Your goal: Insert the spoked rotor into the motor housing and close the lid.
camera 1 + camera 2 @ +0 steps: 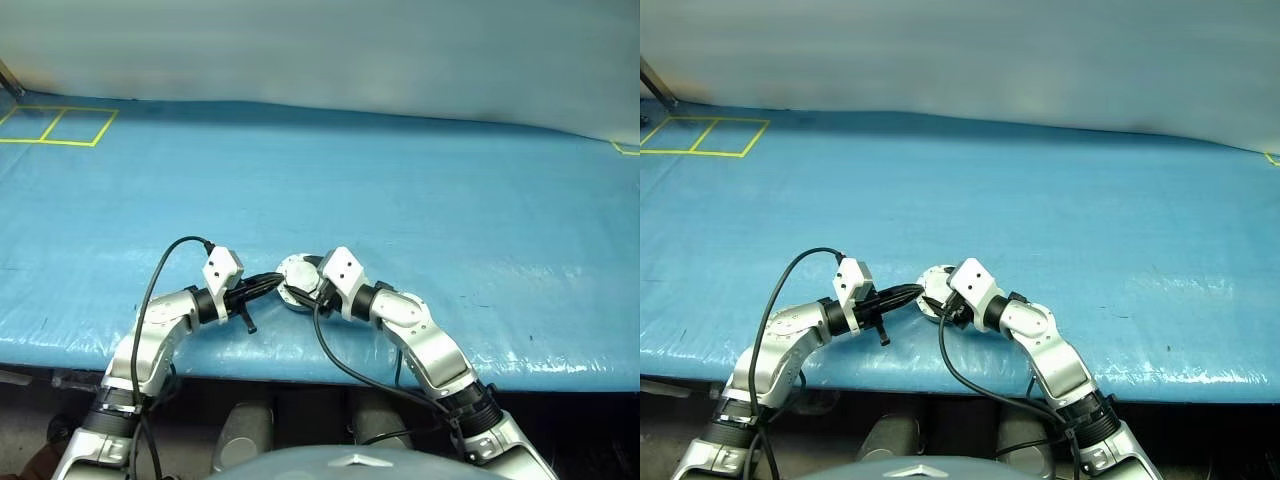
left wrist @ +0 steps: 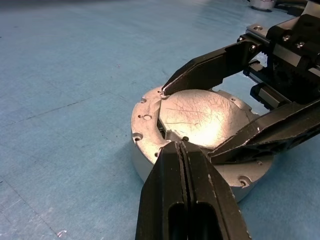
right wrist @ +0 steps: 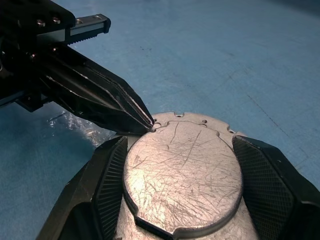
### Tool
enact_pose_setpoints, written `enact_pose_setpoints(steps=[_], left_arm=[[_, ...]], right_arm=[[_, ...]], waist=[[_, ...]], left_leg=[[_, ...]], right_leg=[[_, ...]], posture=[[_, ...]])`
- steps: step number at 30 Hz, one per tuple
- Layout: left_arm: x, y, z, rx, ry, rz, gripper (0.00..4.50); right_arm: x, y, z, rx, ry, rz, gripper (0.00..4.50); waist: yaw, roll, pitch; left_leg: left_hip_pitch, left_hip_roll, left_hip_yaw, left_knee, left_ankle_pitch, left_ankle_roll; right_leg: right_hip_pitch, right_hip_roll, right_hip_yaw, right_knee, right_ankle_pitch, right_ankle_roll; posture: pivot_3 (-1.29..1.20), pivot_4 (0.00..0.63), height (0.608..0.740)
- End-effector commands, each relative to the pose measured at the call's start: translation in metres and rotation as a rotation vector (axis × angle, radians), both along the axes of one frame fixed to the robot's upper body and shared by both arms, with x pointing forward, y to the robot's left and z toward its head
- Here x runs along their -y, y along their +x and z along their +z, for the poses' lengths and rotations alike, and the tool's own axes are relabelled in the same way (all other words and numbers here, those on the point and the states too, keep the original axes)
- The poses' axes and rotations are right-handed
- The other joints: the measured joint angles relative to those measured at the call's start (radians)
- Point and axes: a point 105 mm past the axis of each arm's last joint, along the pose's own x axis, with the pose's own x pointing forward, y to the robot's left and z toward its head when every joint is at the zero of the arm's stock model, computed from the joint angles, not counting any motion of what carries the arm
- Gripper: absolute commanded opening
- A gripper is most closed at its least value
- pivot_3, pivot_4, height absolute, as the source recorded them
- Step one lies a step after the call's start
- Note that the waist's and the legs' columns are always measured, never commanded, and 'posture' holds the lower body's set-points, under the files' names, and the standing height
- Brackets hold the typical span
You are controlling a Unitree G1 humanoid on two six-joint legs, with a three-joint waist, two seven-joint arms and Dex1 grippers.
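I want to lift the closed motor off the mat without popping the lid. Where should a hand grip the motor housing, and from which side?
Grip the motor housing by its outer side wall, on two opposite sides, coming in low and nearly level with the blue mat. The housing is a short round drum standing flat, so its wall gives opposed faces, while the lid sits flush on top.

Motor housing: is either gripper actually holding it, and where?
The right gripper only straddles the motor housing's lid, one jaw on each side. The left gripper is shut, tips at the closed lid edge, holding nothing.
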Motion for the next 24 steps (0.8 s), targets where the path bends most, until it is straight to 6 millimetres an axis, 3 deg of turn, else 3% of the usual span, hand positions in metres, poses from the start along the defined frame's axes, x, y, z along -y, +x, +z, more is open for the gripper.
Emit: enact_pose_setpoints(steps=[1, 3, 7, 8, 13, 17, 24], left_arm=[[0.002, -0.007, -0.013, -0.034, 0.036, -0.013, 0.03], [0.003, -0.007, -0.013, -0.033, 0.034, -0.014, 0.03], [0.006, -0.007, -0.012, -0.017, 0.031, -0.016, 0.0], [0.007, -0.007, -0.012, -0.014, 0.031, -0.015, 0.0], [0.007, -0.006, -0.012, -0.011, 0.028, -0.011, 0.0], [0.007, -0.007, -0.014, -0.003, 0.035, -0.012, 0.0], [0.01, -0.007, -0.014, 0.012, 0.039, -0.023, 0.0]], right_arm=[[0.004, 0.001, -0.003, -0.011, -0.013, -0.022, 3.03], [0.003, -0.001, -0.001, -0.013, 0.002, -0.002, 3.03], [0.004, 0.001, 0.017, 0.048, 0.07, -0.014, 4.34], [0.005, 0.003, 0.025, 0.061, 0.104, -0.036, 4.47], [0.019, 0.008, 0.051, 0.111, 0.185, -0.11, 4.47], [0.038, 0.012, 0.048, -0.074, 0.3, -0.225, 4.47], [0.062, -0.001, 0.017, -0.534, 0.559, -0.309, 4.47]], waist=[[0.0, 0.0, 0.0], [0.001, 0.0, 0.0], [0.004, 0.0, 0.0], [0.005, 0.001, 0.0], [0.01, 0.001, 0.0], [0.013, 0.001, 0.0], [0.015, 0.002, 0.0]], left_leg=[[0.0, 0.0, 0.0, 0.0, 0.0, 0.0], [0.0, 0.0, 0.0, 0.0, 0.0, 0.0], [0.0, 0.0, 0.0, 0.0, 0.0, 0.0], [0.0, 0.0, 0.0, 0.0, 0.0, 0.0], [-0.001, 0.0, 0.0, 0.0, 0.0, 0.0], [-0.001, 0.0, -0.001, 0.0, 0.0, 0.0], [-0.002, -0.001, -0.001, -0.001, 0.0, 0.0]], right_leg=[[0.0, 0.0, 0.0, 0.0, 0.0, 0.0], [0.0, 0.0, 0.0, 0.0, 0.0, 0.0], [0.0, 0.0, 0.0, 0.0, 0.0, 0.0], [0.0, 0.0, 0.0, 0.0, 0.0, 0.0], [-0.001, 0.0, 0.0, 0.0, 0.0, 0.0], [-0.001, 0.0, 0.0, 0.0, 0.0, 0.0], [-0.001, -0.001, 0.0, -0.001, 0.0, 0.0]], posture=[[0.0, 0.15, 0.74], [0.0, 0.15, 0.74], [0.0, 0.15, 0.74], [0.0, 0.15, 0.74], [0.0, 0.15, 0.74], [0.0, 0.15, 0.74], [0.0, 0.15, 0.74]])
